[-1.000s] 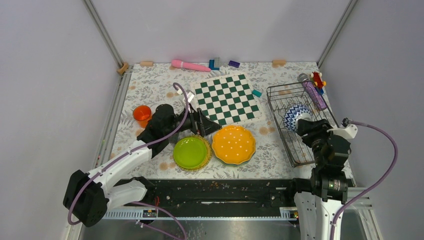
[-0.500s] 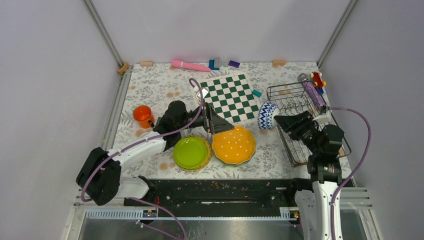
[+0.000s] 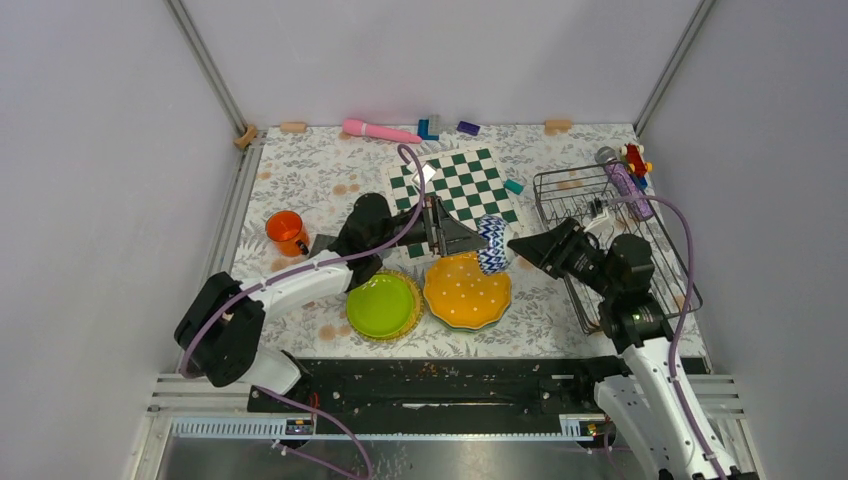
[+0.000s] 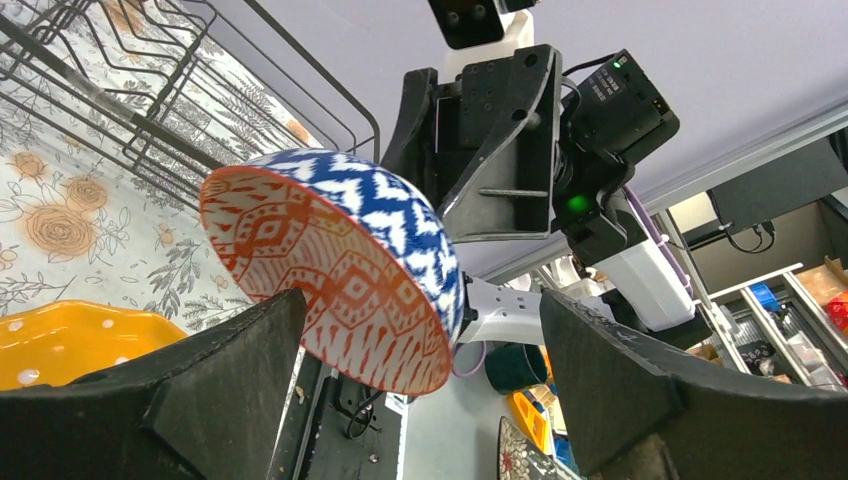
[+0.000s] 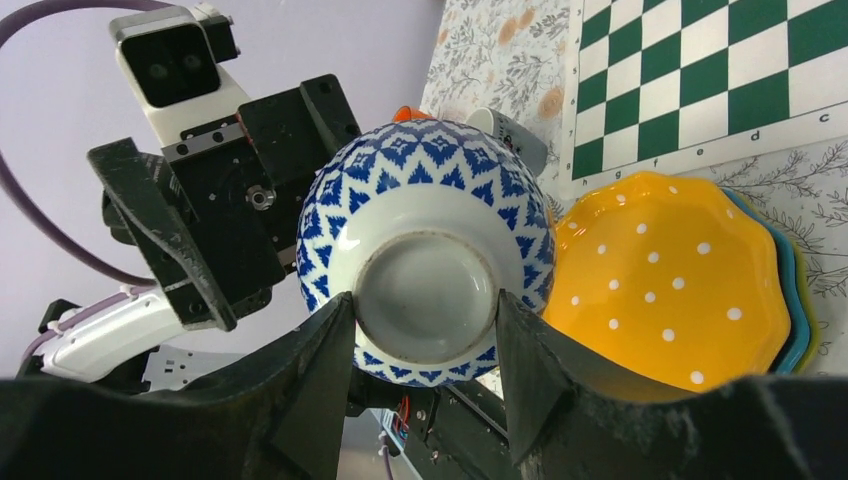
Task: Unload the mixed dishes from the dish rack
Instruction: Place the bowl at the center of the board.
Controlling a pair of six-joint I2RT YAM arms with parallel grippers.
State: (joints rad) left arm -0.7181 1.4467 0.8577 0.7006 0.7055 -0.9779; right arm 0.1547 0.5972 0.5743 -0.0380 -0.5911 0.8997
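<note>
A patterned bowl (image 3: 491, 244), blue-and-white zigzag outside and orange-red inside (image 4: 330, 270), hangs on its side above the table, left of the dish rack (image 3: 560, 180). My right gripper (image 3: 512, 246) is shut on the bowl's white foot ring (image 5: 425, 290), one finger on each side. My left gripper (image 3: 470, 238) faces it from the left, open, with the bowl's rim between its wide-spread fingers (image 4: 240, 350). Room still shows on the right finger's side. An orange dotted plate (image 3: 467, 290) lies just below the bowl, stacked on a teal plate (image 5: 795, 300).
A lime-green plate (image 3: 381, 305) lies left of the orange one, and an orange cup (image 3: 285, 229) stands further left. The green-and-white chessboard (image 3: 455, 185) lies behind the grippers. A purple tube (image 3: 630, 190) and red toy (image 3: 633, 157) rest at the rack's far corner.
My right arm has lifted the bowl out of the rack and carried it left. My left arm has reached right to meet it, and its jaws have narrowed slightly around the rim.
</note>
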